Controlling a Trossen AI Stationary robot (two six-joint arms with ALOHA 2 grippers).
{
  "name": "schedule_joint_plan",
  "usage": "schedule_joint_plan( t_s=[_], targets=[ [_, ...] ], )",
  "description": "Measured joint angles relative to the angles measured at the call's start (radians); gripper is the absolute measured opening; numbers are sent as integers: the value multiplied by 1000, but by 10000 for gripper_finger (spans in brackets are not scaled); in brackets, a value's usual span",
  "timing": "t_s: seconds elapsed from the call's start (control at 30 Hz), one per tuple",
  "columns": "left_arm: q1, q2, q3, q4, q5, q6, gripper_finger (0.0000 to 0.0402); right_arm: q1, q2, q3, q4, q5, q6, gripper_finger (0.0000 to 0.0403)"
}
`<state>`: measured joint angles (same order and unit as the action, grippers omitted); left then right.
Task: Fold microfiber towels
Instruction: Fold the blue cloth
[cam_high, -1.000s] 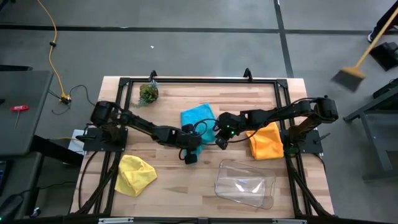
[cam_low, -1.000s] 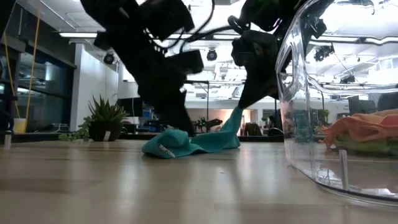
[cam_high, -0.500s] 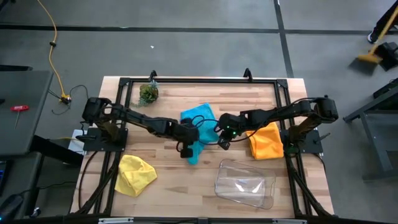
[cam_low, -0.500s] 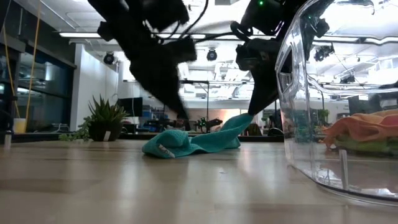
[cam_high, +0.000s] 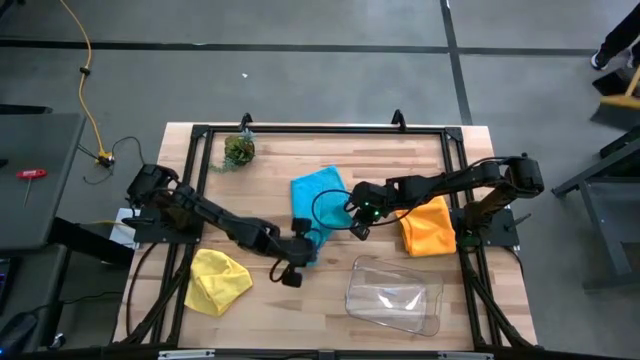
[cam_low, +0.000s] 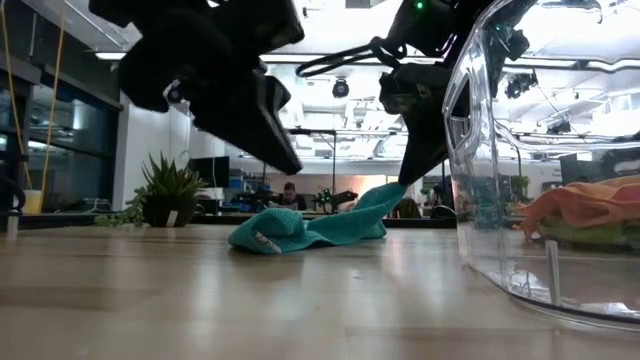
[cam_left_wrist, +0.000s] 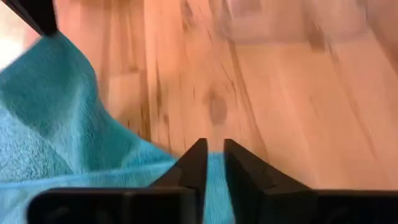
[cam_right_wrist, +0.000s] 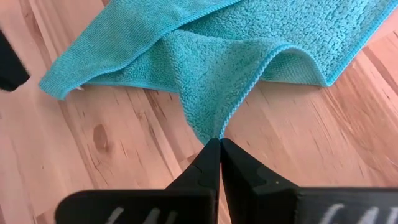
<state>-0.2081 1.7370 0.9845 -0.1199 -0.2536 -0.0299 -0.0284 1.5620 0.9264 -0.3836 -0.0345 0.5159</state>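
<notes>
The teal towel (cam_high: 318, 195) lies rumpled on the table's middle, and one corner is drawn up into a peak. My right gripper (cam_high: 357, 230) is shut on that peak; it also shows in the right wrist view (cam_right_wrist: 219, 142). My left gripper (cam_high: 291, 275) hangs above the towel's near end (cam_left_wrist: 56, 143), its fingers all but shut, holding nothing. In the low view it (cam_low: 292, 165) is clear of the cloth. An orange towel (cam_high: 428, 225) lies at the right and a yellow one (cam_high: 218, 280) at the near left. The grey towel is out of view. My right gripper pinches the teal towel's hemmed corner (cam_right_wrist: 219, 127) between its two fingertips. It comes slanting down from the table's right side. The corner is lifted into a short peak (cam_low: 385, 195), and the towel's remaining part lies on the table.
A clear plastic tray (cam_high: 393, 295) stands near the front edge, to the right of my left gripper. A small green leafy clump (cam_high: 238, 150) sits at the far left. A black frame (cam_high: 300, 130) runs around the table's far edge and sides.
My left gripper has risen from the teal towel's near end and gone toward the table's near edge. The towel lies as it did, and its corner stays up in my right gripper.
</notes>
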Motion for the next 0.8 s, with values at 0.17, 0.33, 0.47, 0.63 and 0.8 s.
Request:
schedule_joint_plan(
  t_s=[0.17, 0.33, 0.47, 0.63, 0.8],
  targets=[
    [17, 15, 81, -152, 22, 7, 123, 0, 0, 0, 0, -1, 0, 0],
    [12, 43, 170, -202, 38, 7, 195, 0, 0, 0, -2, -2, 0, 0],
    [-7, 85, 199, -241, 38, -29, 231, -3, 0, 2, -12, -2, 3, 0],
    [-49, 144, 196, -258, -8, -99, 242, -11, 0, 2, -19, -3, 2, 0],
    [-84, 203, 198, -232, -76, -136, 239, -22, 0, 2, -21, -3, -13, 0]
  ],
)
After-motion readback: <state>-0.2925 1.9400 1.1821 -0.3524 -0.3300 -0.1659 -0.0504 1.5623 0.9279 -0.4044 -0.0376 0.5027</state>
